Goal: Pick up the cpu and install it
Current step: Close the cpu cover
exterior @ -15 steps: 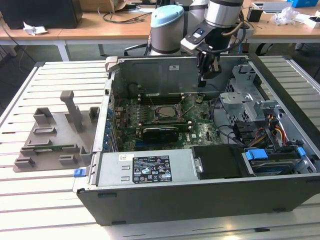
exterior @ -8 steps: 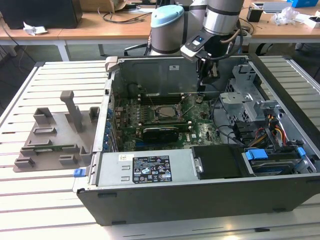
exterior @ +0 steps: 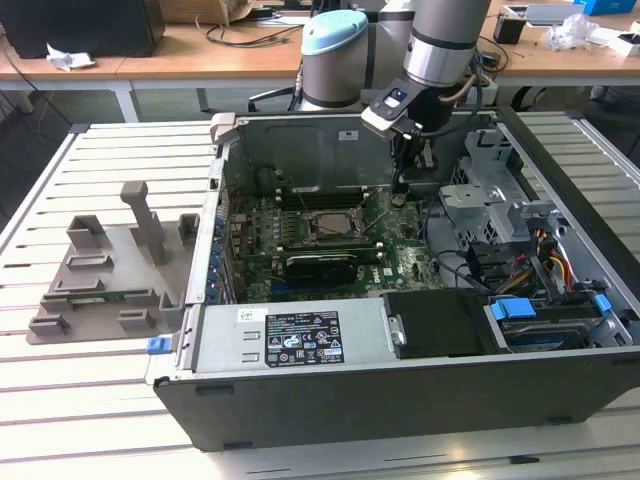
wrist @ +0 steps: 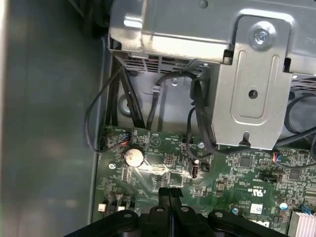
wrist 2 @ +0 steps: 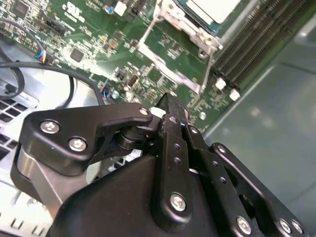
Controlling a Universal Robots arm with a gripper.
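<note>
**A:** Where is the cpu?

**B:** The cpu lies flat in the socket, silver lid up, mid-way across the motherboard.

**A:** And the hand?

**B:** The hand hangs inside the case, just beside the socket on the exterior view's right. Its fingers are pressed together with nothing between them.

**A:** Why closed?

**B:** My guess is that the chip looks seated, so there is nothing to hold. Closed fingers also keep a slim profile above the board.

**A:** Any room to move?

**B:** It is tight sideways. The case wall stands behind, and the drive cage and cables crowd the exterior view's right. Straight up is open. The grey fixture tray sits on the surface, well apart.
</note>
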